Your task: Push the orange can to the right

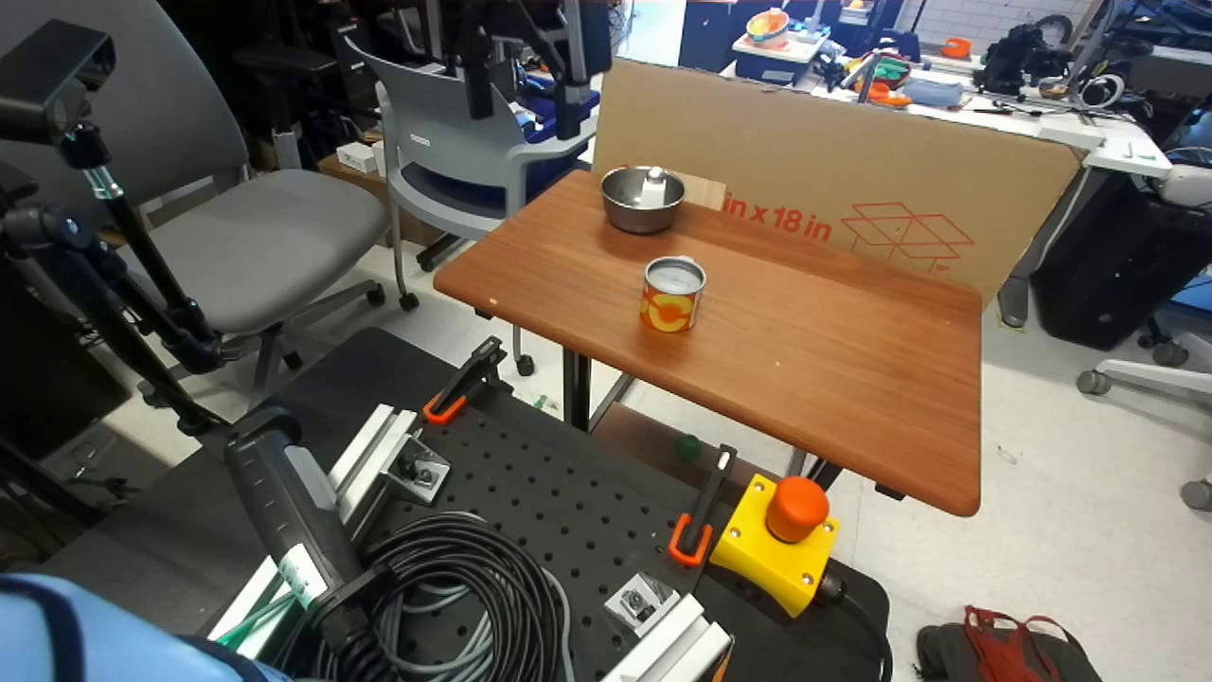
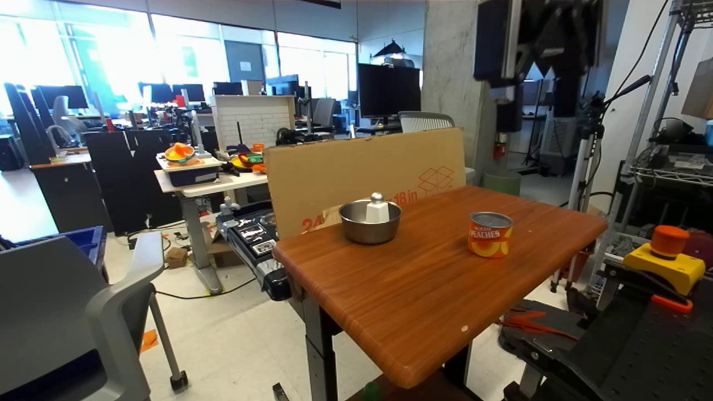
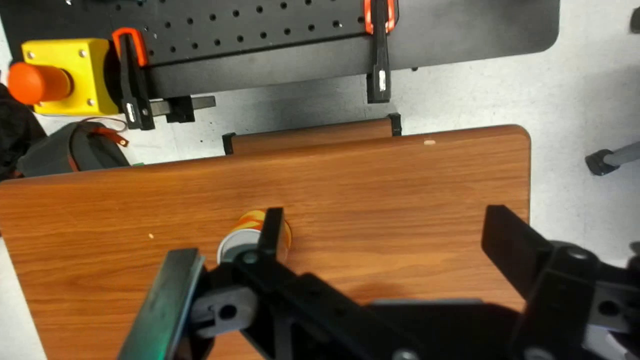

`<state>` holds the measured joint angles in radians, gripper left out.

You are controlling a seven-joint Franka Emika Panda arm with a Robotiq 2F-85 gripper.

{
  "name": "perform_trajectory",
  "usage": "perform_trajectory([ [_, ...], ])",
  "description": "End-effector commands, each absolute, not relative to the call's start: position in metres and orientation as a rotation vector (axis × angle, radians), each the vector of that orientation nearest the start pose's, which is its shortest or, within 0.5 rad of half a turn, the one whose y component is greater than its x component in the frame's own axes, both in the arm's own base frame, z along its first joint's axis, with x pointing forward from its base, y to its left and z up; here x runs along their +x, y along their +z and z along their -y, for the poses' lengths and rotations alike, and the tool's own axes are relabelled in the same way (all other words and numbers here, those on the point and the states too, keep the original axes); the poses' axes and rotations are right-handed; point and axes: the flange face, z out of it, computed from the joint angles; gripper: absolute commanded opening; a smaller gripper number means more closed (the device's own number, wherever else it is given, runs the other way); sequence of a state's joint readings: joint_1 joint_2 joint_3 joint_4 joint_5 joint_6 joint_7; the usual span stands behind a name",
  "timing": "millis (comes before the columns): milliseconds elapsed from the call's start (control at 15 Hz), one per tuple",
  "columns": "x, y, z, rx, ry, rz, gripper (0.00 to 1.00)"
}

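Note:
The orange can (image 1: 669,301) stands upright on the wooden table, with a silver rim and peach pictures on its side. It also shows in an exterior view (image 2: 489,238) with the label "sliced peaches". In the wrist view the can (image 3: 248,220) is partly hidden behind the left finger. My gripper (image 3: 385,215) is open and empty, its two black fingers wide apart over the table. It hangs well above the tabletop, at the upper edge of both exterior views, the gripper (image 1: 524,109) and the gripper (image 2: 535,78). It does not touch the can.
A metal bowl (image 1: 632,216) with a white shaker (image 2: 377,213) in it stands on the wooden table (image 1: 833,369) near the cardboard panel (image 1: 757,142). A black perforated bench (image 1: 549,493) with clamps and a yellow-and-red stop button (image 1: 776,545) lies across a gap from the table.

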<state>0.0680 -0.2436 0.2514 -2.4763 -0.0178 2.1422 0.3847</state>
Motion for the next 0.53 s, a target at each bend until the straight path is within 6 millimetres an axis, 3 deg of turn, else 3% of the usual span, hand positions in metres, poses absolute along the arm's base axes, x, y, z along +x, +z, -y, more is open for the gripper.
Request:
perform_trajectory([
  [0, 0.46, 0.327, -0.119, -3.165, 0.11, -0.027, 1.0],
  [267, 0.494, 0.271, -0.11, -3.085, 0.214, 0.112, 1.0],
  [467, 0.512, 0.235, -0.117, -3.047, 0.334, 0.207, 1.0],
])
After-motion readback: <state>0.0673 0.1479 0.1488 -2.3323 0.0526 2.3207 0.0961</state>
